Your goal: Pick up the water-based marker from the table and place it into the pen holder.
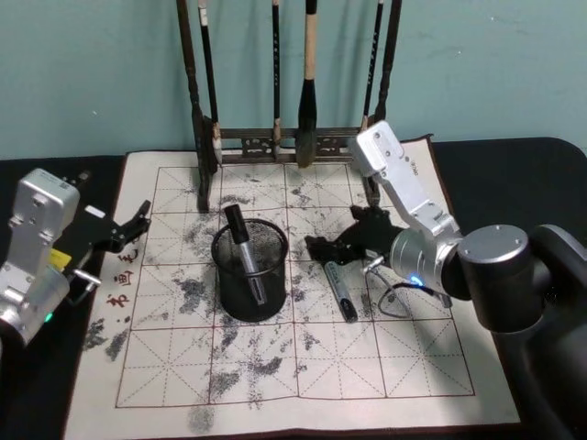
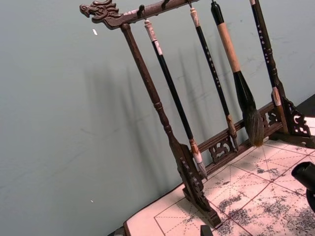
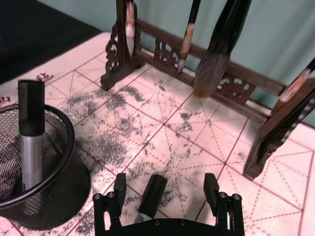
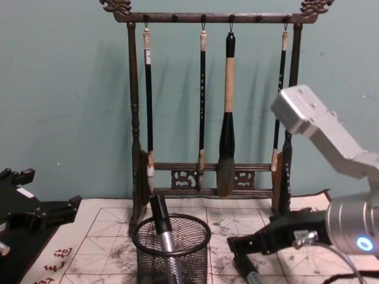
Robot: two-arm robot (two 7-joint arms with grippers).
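A grey water-based marker [image 1: 340, 291] with a black cap lies on the cream grid cloth of the table [image 1: 385, 357], just right of the pen holder [image 1: 249, 275], a black mesh cup. Another marker [image 1: 241, 249] stands tilted inside the cup. My right gripper [image 1: 323, 252] is open and low over the lying marker's capped end. In the right wrist view that marker [image 3: 152, 194] lies between the spread fingers [image 3: 119, 186], and nothing touches it. The chest view shows the pen holder [image 4: 172, 251] and the right gripper [image 4: 249, 244] beside it. My left gripper [image 1: 138, 220] is parked open at the cloth's left edge.
A tall dark wooden brush rack [image 1: 284, 142] with several hanging brushes stands at the back of the cloth, close behind the right arm. The rack's right foot [image 3: 268, 147] is near the right gripper. Red characters [image 1: 119, 275] mark the cloth's left margin.
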